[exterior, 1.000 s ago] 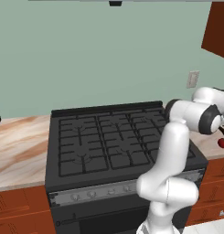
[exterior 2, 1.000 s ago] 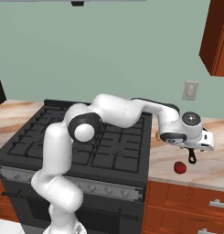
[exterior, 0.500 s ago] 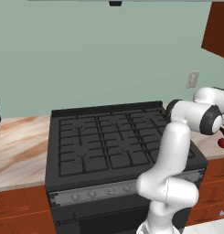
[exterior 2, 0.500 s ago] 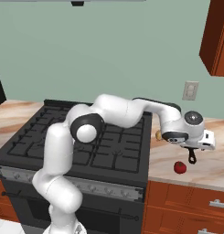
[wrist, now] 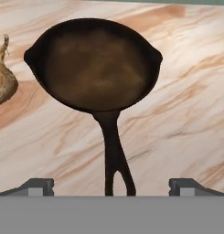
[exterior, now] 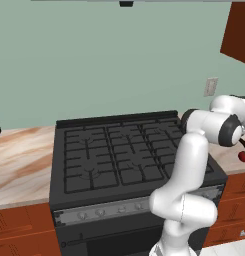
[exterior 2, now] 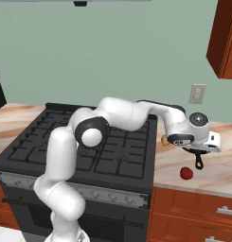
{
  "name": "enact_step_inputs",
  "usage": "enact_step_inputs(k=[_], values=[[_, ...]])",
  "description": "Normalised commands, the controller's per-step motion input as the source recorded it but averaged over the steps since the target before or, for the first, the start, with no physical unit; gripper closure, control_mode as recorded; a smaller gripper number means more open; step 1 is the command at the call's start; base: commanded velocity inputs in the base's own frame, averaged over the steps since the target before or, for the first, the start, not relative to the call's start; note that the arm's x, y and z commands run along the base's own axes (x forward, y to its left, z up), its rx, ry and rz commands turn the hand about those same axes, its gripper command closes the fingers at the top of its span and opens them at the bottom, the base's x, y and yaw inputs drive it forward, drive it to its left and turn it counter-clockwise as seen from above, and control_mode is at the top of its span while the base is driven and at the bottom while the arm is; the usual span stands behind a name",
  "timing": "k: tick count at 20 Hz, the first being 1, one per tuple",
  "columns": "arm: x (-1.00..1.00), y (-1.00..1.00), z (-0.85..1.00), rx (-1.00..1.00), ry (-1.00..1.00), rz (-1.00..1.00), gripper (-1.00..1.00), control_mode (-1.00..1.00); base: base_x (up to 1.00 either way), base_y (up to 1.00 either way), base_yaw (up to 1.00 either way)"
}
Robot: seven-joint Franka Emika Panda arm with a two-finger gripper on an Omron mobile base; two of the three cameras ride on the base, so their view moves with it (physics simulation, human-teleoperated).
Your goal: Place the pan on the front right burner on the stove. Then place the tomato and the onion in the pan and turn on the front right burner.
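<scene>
The pan [wrist: 97, 64], a dark brown skillet, lies on the marble counter with its thin black handle [wrist: 114, 155] running back toward me. My gripper [wrist: 114, 187] hovers over the handle's end, open, with one fingertip far out on each side and neither touching it. The onion [wrist: 1, 82] rests just left of the pan's rim. In the right base view my gripper [exterior 2: 201, 150] hangs low over the counter right of the stove [exterior 2: 89, 146], above the pan handle [exterior 2: 198, 163]. The tomato [exterior 2: 186, 173] lies in front of it, near the counter's edge. The front right burner [exterior 2: 124, 168] is bare.
A wall outlet [exterior 2: 197, 93] sits behind the counter, and a wooden cabinet [exterior 2: 226, 38] hangs above to the right. My arm arches across the stove's right side. Marble counter [exterior: 19, 160] also extends left of the stove, whose knob strip [exterior: 119, 207] faces front.
</scene>
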Motion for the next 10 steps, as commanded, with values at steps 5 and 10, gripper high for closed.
enact_step_inputs(k=[5, 10], values=[[0.12, 0.0, -0.05, 0.0, 0.0, 0.0, -1.0, -1.0, 0.0, 0.0, 0.0], [0.02, 0.0, -0.11, 0.0, 0.0, 0.0, -1.0, -1.0, 0.0, 0.0, 0.0]])
